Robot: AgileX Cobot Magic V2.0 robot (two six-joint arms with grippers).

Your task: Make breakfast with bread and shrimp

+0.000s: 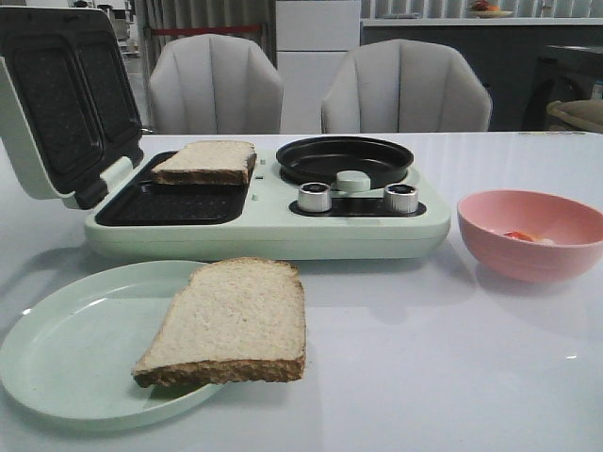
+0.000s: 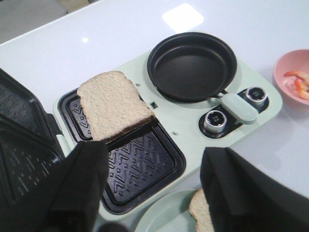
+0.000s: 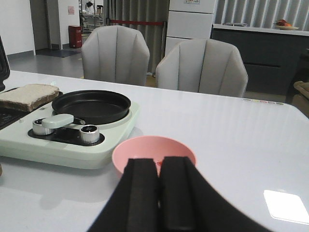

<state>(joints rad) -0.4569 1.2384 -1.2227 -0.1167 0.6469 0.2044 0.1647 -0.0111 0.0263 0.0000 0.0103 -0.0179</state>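
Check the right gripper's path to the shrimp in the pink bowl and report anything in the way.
Nothing visible blocks it. The right gripper, fingers closed together and empty, sits just short of the pink bowl, which is open-topped with bare table around it. The shrimp lies uncovered inside; only the bowl's near rim must be cleared from above.

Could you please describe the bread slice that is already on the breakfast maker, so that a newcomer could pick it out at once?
Start at the pale green breakfast maker on the white table, whose open lid stands at its left end. The pale square bread slice with dark crust lies on the far black ridged grill plate, beside the round black pan. The other bread slice rests on the pale green round plate in front.
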